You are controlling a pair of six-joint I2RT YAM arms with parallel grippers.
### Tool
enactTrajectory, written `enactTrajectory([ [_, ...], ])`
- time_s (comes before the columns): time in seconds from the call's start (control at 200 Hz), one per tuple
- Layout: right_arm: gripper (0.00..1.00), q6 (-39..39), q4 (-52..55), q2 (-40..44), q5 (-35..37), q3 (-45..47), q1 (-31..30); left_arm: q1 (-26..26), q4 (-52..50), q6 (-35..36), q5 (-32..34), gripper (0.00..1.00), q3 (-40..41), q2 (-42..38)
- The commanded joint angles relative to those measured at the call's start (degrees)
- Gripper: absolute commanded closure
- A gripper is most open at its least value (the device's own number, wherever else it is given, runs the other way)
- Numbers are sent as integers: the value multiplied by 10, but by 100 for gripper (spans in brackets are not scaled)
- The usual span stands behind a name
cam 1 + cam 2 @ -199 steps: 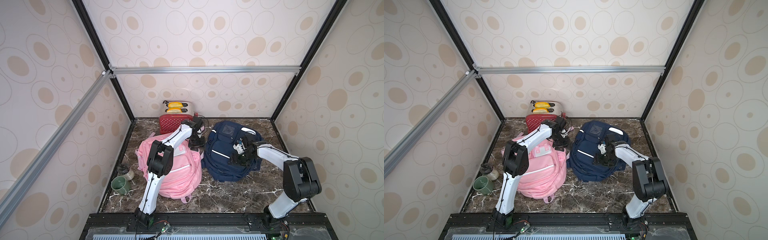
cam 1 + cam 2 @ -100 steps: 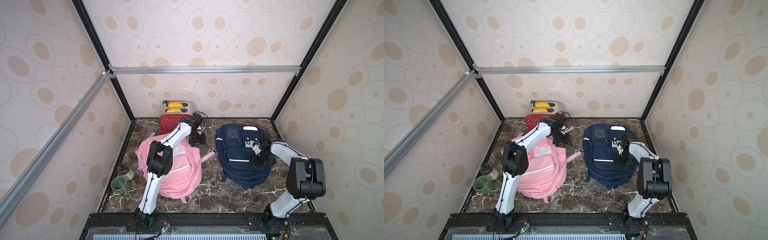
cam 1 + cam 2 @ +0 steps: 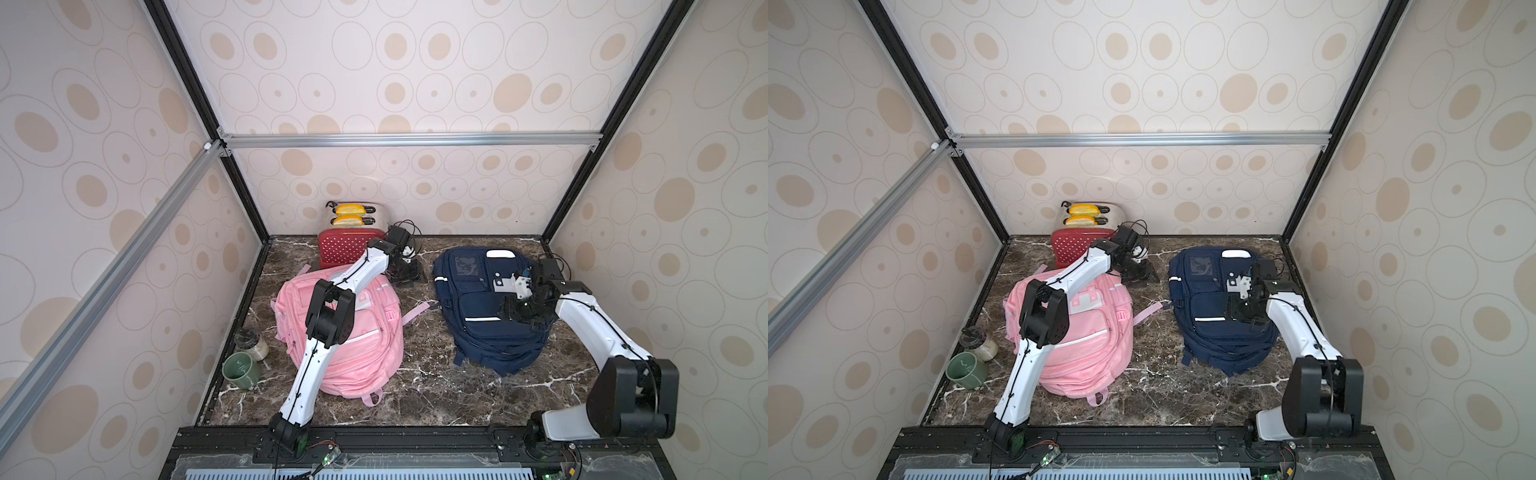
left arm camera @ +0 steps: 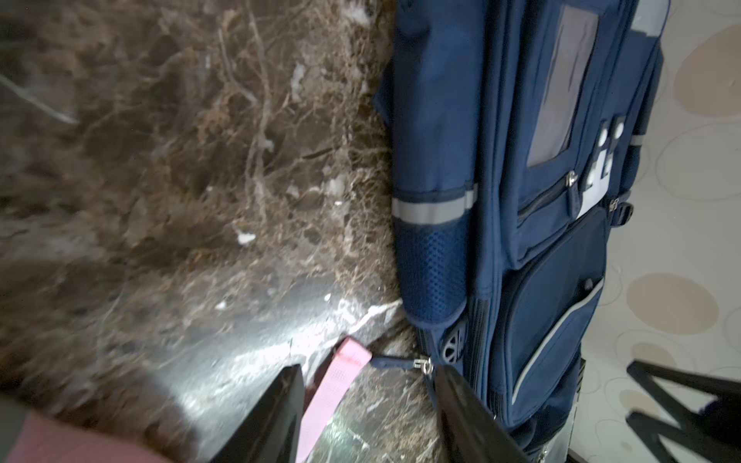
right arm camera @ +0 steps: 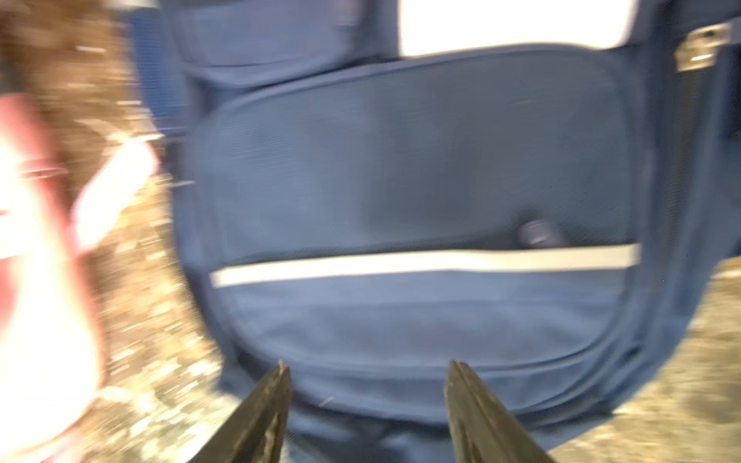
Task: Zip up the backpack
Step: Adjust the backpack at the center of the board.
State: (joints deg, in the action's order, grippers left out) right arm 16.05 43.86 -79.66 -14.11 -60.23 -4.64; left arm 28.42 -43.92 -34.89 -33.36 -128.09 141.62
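Observation:
A navy backpack (image 3: 478,299) (image 3: 1208,299) lies flat on the marble floor at the right, its front pocket facing up. My right gripper (image 3: 519,311) (image 3: 1241,309) hovers over its right half, open (image 5: 367,364), with only blue fabric between the fingers; that view is blurred. A pink backpack (image 3: 357,345) (image 3: 1096,345) lies to the left under my left arm. My left gripper (image 3: 409,272) (image 3: 1138,270) hovers open (image 4: 367,368) low over the floor between the two packs. A pink strap (image 4: 333,385) lies between its fingers, and a blue zipper pull (image 4: 401,362) on the navy pack's side lies by one fingertip.
A red toaster (image 3: 349,245) with yellow slices stands at the back wall behind the pink pack. A green mug (image 3: 241,370) and a small jar (image 3: 251,343) sit by the left wall. Patterned walls close in three sides.
The navy backpack has slid right and turned straight, away from the pink one. My right gripper moved right with it. The left gripper has moved back and slightly right.

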Motion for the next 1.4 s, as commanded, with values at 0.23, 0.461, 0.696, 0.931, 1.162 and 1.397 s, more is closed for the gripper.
enactTrajectory([
  [0.23, 34, 54, -15, 11, -116, 89, -33, 26, 111, -75, -64, 45, -35, 50],
  [0.461, 35, 36, -17, 4, -114, 119, -48, 42, 139, -103, -77, 45, -29, 66],
  [0.696, 35, 34, -15, 12, -107, 156, -49, 62, 184, -141, -74, 76, 7, 72],
  [0.931, 35, 19, -22, -20, -83, 142, -50, 58, 174, -111, -47, 100, 76, 19],
  [1.162, 37, 3, -36, -94, -52, 94, -48, 44, 175, -94, -35, 100, 174, -75],
  [1.397, 38, -4, -59, -160, -34, 46, -21, 43, 170, -89, -36, 100, 214, -142],
])
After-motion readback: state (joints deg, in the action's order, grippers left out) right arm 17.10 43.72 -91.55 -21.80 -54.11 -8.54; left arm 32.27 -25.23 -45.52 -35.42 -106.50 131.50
